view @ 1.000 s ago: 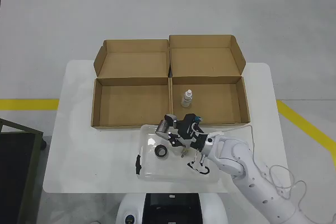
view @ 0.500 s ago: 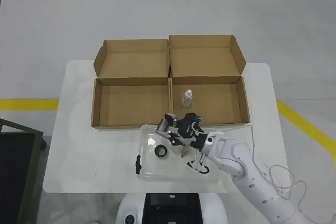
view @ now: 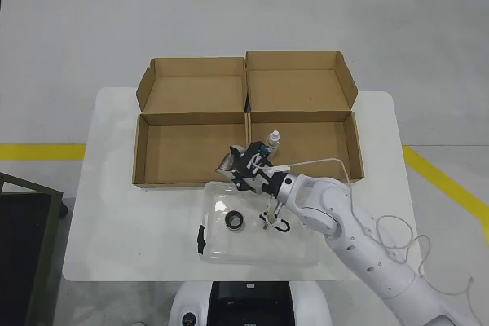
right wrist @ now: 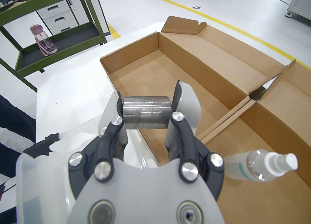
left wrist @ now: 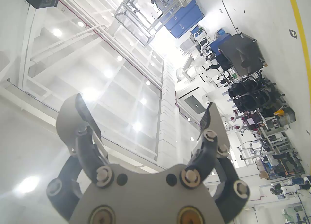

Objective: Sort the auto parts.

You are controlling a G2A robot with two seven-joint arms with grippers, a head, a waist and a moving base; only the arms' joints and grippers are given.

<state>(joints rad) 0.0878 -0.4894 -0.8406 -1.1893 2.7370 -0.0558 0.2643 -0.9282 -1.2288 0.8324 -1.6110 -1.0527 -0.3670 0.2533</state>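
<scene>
My right gripper [right wrist: 147, 103] is shut on a grey metal cylinder [right wrist: 145, 112], held by its two flat ends. In the top view the right gripper [view: 231, 163] holds the metal cylinder [view: 226, 164] over the near edge of the left cardboard box [view: 171, 155]. A clear plastic tray [view: 220, 248] lies at the table's front with a black ring part [view: 235, 220] and a small metal part [view: 273, 224] in it. My left gripper [left wrist: 145, 115] is open, with nothing between its fingers, and points up at a ceiling.
The right cardboard box [view: 326, 155] holds a small spray bottle [view: 271, 143], the spray bottle [right wrist: 257, 164] lying close beside my right wrist. Both boxes have raised back flaps. A green shelf cart [right wrist: 48, 28] stands off the table's left side.
My right arm has lifted the metal cylinder away from the tray and carried it back and slightly left, to the near edge of the left box.
</scene>
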